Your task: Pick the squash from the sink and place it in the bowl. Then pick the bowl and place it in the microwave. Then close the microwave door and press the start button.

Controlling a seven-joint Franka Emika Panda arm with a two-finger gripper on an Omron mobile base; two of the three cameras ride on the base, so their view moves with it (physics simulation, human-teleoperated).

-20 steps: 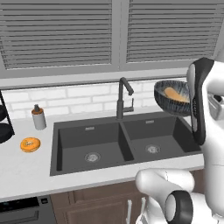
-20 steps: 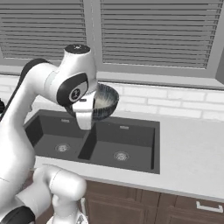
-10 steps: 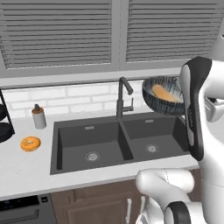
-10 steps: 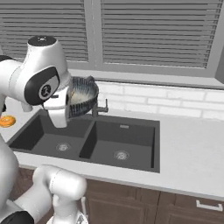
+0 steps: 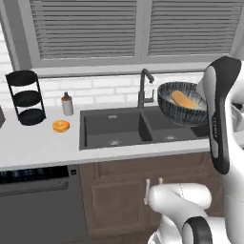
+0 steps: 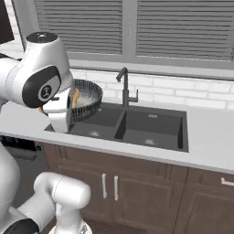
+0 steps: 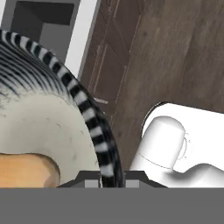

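White countertop (image 5: pixel 43 145), shuttered window (image 5: pixel 86 28) behind.

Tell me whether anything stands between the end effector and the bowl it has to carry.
Nothing does. The end effector is clamped on the rim of the bowl, one finger on each side of the wall. The bowl hangs tilted over the floor in front of the sink with the squash inside it.
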